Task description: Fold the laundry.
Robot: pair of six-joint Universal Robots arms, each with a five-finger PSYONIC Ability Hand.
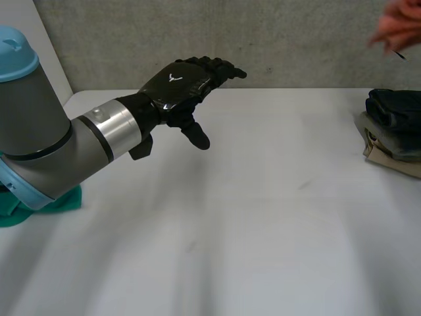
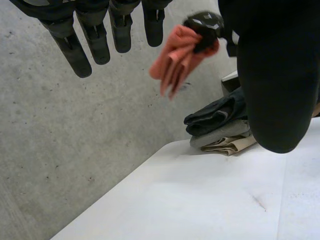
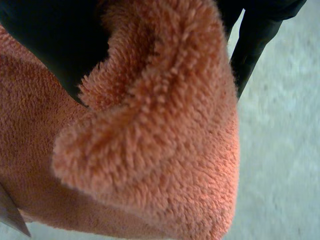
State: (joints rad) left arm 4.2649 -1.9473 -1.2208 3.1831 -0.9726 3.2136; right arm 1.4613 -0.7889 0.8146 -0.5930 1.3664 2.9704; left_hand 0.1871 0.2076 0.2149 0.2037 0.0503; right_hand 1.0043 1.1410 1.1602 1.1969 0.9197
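Observation:
A fluffy salmon-pink cloth [image 3: 150, 140] hangs bunched in my right hand [image 3: 45, 40], whose dark fingers are curled into its pile. In the left wrist view, that right hand [image 2: 205, 24] holds the cloth [image 2: 175, 60] up in the air, above and behind the clothes stack. In the head view the cloth [image 1: 401, 26] is at the far right, over the table's back edge. My left hand [image 1: 181, 85] hovers open above the table's back left part, fingers [image 2: 95, 40] straight and thumb [image 2: 277, 90] apart, holding nothing.
A stack of folded clothes [image 1: 395, 125], dark on top over grey and beige, lies at the table's right edge; the left wrist view shows the stack [image 2: 220, 125] too. The white table [image 1: 263, 230] ends at a concrete wall. A green cloth lies at the left.

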